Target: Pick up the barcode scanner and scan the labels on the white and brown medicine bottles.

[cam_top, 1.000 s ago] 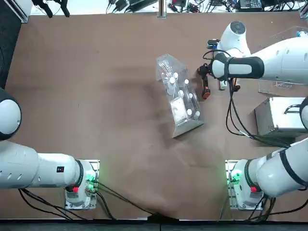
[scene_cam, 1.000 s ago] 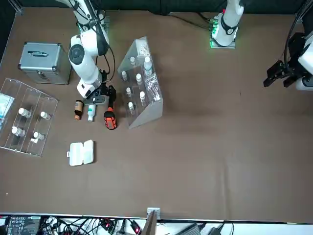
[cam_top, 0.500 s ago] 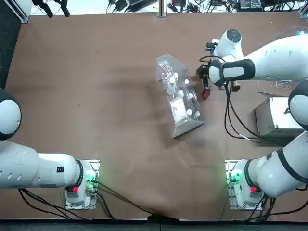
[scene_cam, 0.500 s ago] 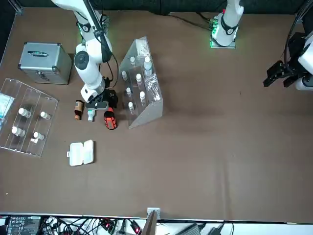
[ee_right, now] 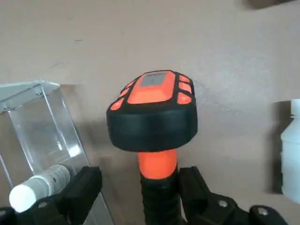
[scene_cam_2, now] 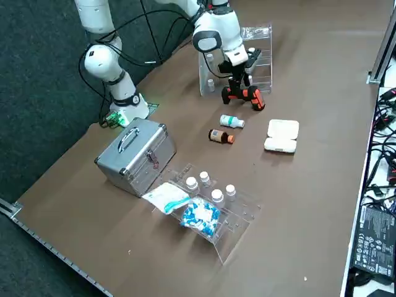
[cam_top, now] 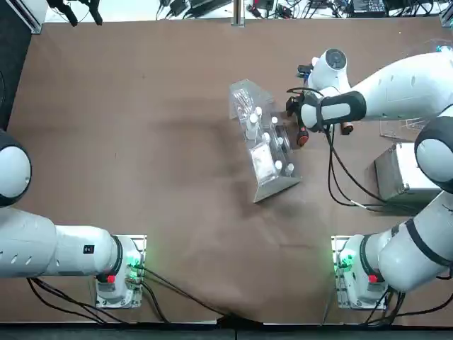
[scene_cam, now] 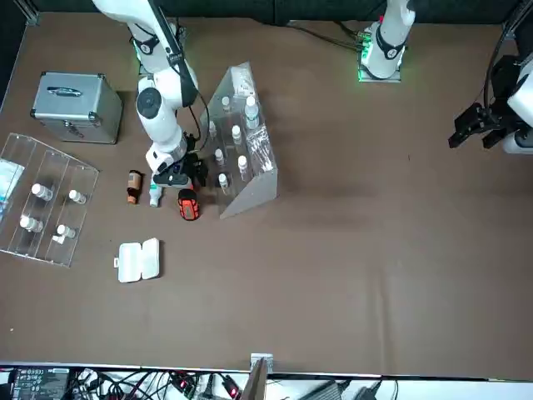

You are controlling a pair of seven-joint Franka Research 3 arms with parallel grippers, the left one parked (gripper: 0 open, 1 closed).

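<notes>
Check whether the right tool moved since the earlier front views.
Yes: the right tool shifted toward the clear rack, away from the silver case.

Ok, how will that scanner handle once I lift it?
The scanner looks rigid, so it shouldn't flop. Its head is much wider than the handle, so it may feel top-heavy and tilt in the end effector. The handle's ribbed black part should resist slipping.

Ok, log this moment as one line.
right gripper: open, astride scanner handle | barcode scanner: on table | white bottle, brown bottle: lying beside each other, ungripped
</notes>
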